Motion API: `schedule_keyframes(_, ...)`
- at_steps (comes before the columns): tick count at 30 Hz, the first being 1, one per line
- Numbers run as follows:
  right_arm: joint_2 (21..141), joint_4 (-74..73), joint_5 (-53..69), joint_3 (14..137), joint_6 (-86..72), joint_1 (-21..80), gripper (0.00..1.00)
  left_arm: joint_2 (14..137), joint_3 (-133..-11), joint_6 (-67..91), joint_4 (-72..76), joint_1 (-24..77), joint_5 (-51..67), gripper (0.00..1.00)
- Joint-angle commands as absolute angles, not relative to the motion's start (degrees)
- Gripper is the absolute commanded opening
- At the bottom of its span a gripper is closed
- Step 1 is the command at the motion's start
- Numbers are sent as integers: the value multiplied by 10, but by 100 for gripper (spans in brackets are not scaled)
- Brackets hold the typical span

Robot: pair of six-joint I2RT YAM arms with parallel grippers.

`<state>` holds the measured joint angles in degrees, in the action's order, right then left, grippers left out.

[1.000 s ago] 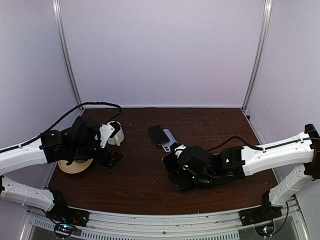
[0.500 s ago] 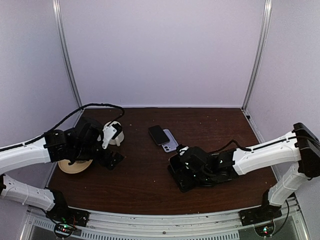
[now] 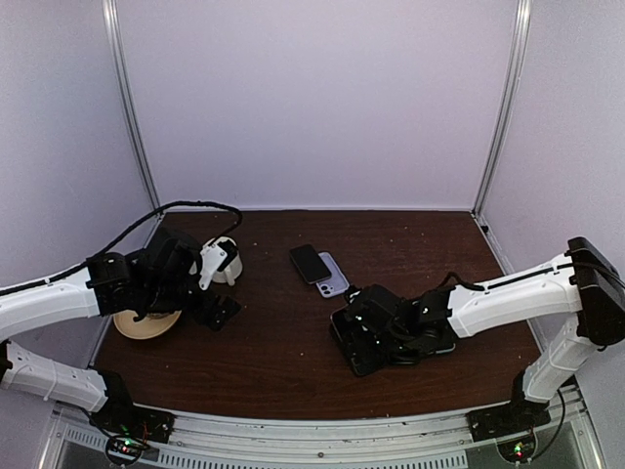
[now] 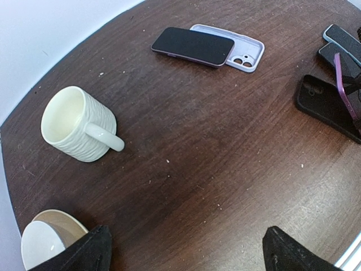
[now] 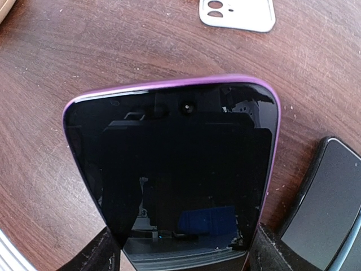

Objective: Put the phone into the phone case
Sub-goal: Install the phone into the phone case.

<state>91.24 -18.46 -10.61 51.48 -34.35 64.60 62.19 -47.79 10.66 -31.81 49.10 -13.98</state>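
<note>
Right tool (image 5: 186,251) lower, phone (image 5: 172,169) within

The mug (image 3: 227,262) stands left on the tabletop (image 3: 273,357), the bowl (image 3: 146,325) before it; the far phone (image 3: 309,262) lies partly on the far case (image 3: 334,281), behind the held phone (image 5: 172,169).

Glossy phone (image 5: 172,169), matt wood-grain table (image 4: 197,169)
</note>
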Motion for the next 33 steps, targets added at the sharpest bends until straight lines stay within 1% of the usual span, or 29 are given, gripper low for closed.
schedule_keyframes(1, 910, -207, -109, 534, -371, 645, 24, 624, -482, 103, -314, 485, -132, 97)
schedule_keyframes(17, 964, -264, -120, 563, -429, 645, 24, 621, -482, 104, -314, 483, -129, 97)
schedule_keyframes(25, 987, -271, -128, 565, -422, 645, 24, 621, -482, 103, -314, 483, -127, 98)
schedule_keyframes(29, 1006, -291, -134, 579, -420, 645, 28, 621, -482, 103, -314, 482, -127, 98)
schedule_keyframes(33, 1012, -309, -144, 587, -426, 645, 39, 621, -482, 104, -314, 479, -125, 98)
